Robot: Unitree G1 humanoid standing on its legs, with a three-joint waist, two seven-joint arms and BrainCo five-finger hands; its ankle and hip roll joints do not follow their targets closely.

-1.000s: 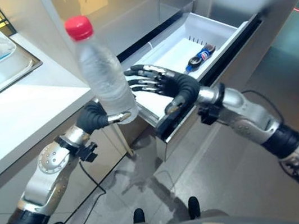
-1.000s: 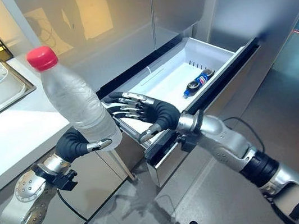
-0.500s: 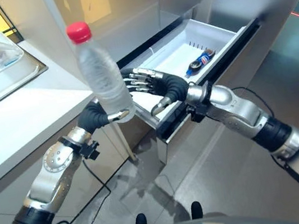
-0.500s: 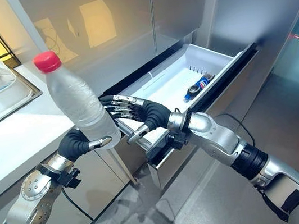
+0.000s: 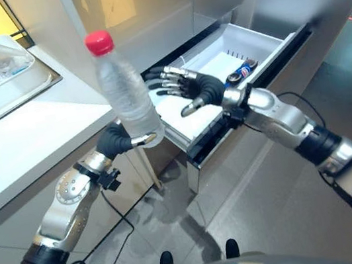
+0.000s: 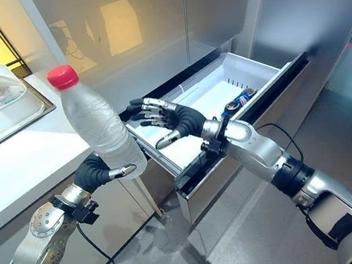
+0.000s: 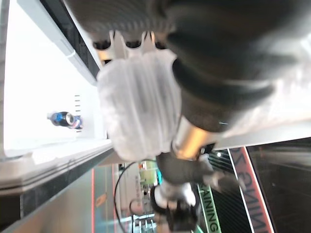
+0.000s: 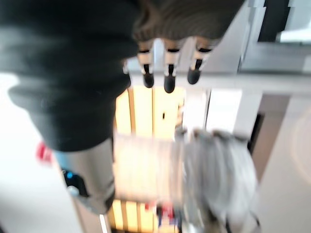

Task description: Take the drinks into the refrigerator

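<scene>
Silver fingers of our left hand (image 6: 102,172) are wrapped round the base of a clear, crinkled plastic water bottle with a red cap (image 6: 98,123), which we hold upright, out in the air past the edge of the white countertop (image 6: 15,171). From the bottle, the open white refrigerator drawer (image 6: 267,71) lies toward 2 o'clock, so the bottle is near it but not over it yet.

Our right hand (image 6: 181,122) is spread, fingers straight and holding nothing, palm sideways over the drawer's near end. A second ago it sat closer to the bottle, by the drawer's dark front edge (image 6: 198,163); since then it has reached further in over the white floor of the drawer, moving off toward 1 o'clock from the bottle. The bottle has kept its upright pose and its place in our grip over that second, while the whole view has drifted a little, so we read that drift as our head moving.

We judge this as the right hand getting ready to take the bottle from the left and lay it in the drawer. A small dark cola bottle with a blue label (image 5: 240,71) already lies on its side at the far end of the drawer, at about 2 o'clock from our right hand.

Beyond the left arm, at 10 o'clock, a white rectangular tray of clutter (image 5: 0,79) sits on the countertop, well apart from the work.
</scene>
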